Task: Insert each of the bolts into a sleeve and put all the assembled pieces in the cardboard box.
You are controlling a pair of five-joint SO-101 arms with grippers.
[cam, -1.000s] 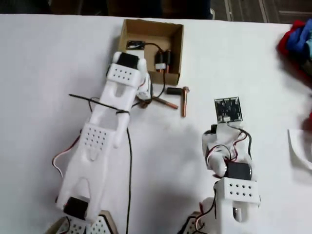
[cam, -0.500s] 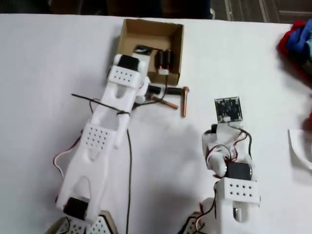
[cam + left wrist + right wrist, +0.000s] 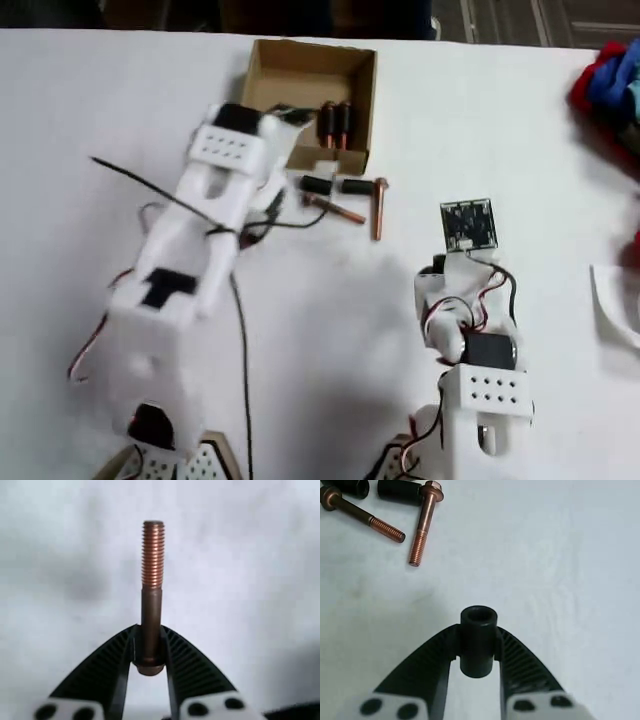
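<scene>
My left gripper (image 3: 148, 652) is shut on a copper bolt (image 3: 151, 595), gripped near its head with the threaded end pointing away over the white table. In the high view the left arm (image 3: 215, 170) stands raised beside the cardboard box (image 3: 258, 70). My right gripper (image 3: 477, 645) is shut on a black sleeve (image 3: 478, 640), bore facing outward. Two loose bolts (image 3: 335, 209) (image 3: 379, 208) and two loose sleeves (image 3: 318, 184) (image 3: 357, 186) lie in front of the box. Two assembled pieces (image 3: 335, 125) lie inside the box.
The right arm (image 3: 470, 340) sits at the front right, its camera board (image 3: 467, 224) above the gripper. Coloured cloth (image 3: 605, 85) and a white object (image 3: 615, 300) lie at the right edge. A black cable (image 3: 240, 330) trails along the left arm.
The left arm has lifted and swung to the left, away from the loose bolts, uncovering a sleeve in front of the box. The right arm has not moved.
</scene>
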